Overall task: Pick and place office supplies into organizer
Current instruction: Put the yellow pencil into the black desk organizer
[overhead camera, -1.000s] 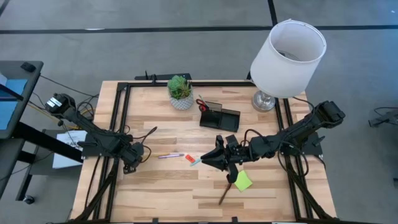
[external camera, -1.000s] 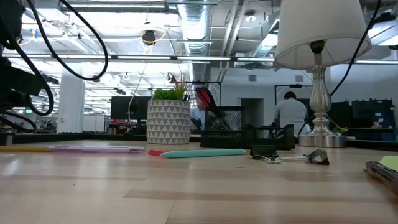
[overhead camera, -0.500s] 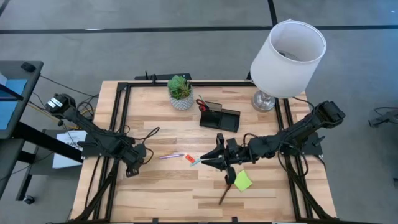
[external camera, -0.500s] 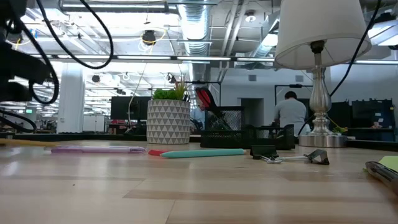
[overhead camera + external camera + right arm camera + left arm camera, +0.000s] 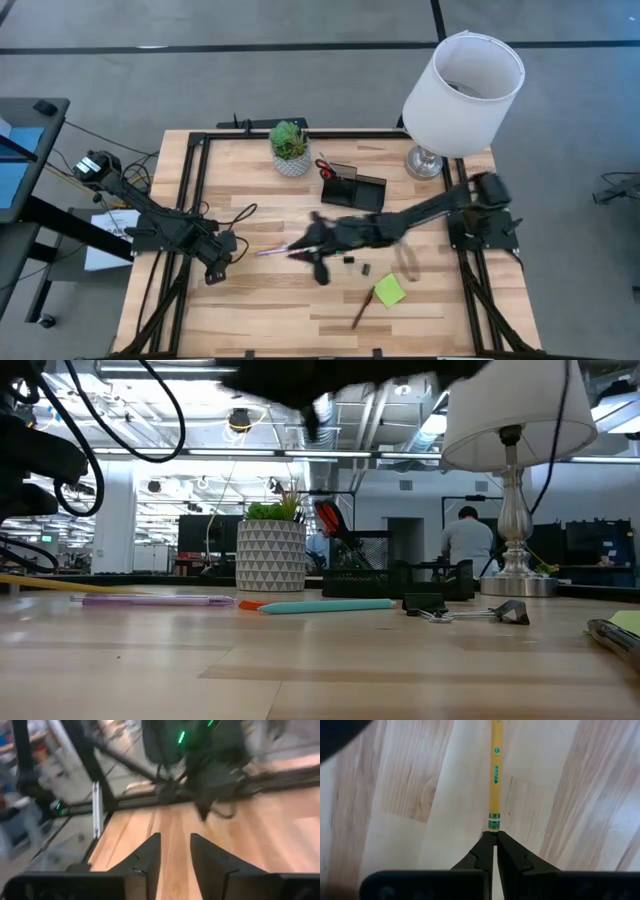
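Gripping the yellow wooden pencil in my left gripper, fingers clamped | right gripper, fingers apart, above light wooden table.

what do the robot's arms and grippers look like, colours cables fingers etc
Both arms are dark, nearly black, jointed links with loose black cables looping beside them. The left gripper has two matte black fingers tapering to narrow wedge tips. The right gripper has the same black angular fingers. The left arm's body, seen from the right wrist, carries small green indicator lights.
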### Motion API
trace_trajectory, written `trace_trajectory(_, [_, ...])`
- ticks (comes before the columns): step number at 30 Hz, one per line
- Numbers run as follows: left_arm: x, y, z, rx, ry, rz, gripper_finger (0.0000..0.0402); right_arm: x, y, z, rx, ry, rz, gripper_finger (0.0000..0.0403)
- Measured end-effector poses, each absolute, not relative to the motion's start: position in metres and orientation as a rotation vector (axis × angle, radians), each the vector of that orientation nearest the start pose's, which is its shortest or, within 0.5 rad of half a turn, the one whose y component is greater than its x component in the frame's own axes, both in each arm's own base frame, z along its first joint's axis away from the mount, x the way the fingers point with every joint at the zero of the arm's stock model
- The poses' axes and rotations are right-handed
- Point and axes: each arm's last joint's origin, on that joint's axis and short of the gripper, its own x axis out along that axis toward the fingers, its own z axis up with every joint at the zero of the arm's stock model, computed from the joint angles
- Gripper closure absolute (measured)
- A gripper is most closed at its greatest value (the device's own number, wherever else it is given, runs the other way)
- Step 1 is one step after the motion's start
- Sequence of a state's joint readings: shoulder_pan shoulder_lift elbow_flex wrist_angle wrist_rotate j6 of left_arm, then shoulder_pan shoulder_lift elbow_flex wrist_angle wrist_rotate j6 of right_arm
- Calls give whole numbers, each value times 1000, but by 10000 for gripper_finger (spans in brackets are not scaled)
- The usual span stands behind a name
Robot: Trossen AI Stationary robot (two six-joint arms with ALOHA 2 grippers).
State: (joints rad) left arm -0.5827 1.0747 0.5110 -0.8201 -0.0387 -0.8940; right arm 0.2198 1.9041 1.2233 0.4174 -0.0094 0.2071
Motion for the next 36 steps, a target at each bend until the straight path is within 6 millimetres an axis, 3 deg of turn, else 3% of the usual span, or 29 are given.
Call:
trace_trajectory(6, [128, -83, 161, -340, 1385, 180, 401, 481, 82, 189, 204, 434, 296, 246])
trace_trajectory(9, [128, -83, 161, -341, 1385, 180, 401, 501, 78, 167, 169, 507, 278, 222])
trace_trajectory(15, [128, -83, 161, -336, 1381, 170, 401, 530, 69, 148, 80, 481, 269, 205])
trace_trajectory(19, [129, -84, 161, -342, 1372, 165, 401, 540, 60, 123, 31, 526, 240, 210])
trace_trajectory(24, [132, -86, 162, -358, 1337, 148, 401, 546, 53, 94, 115, 589, 201, 219])
trace_trajectory(36, [134, -86, 163, -355, 1304, 146, 401, 547, 53, 97, 111, 583, 206, 231])
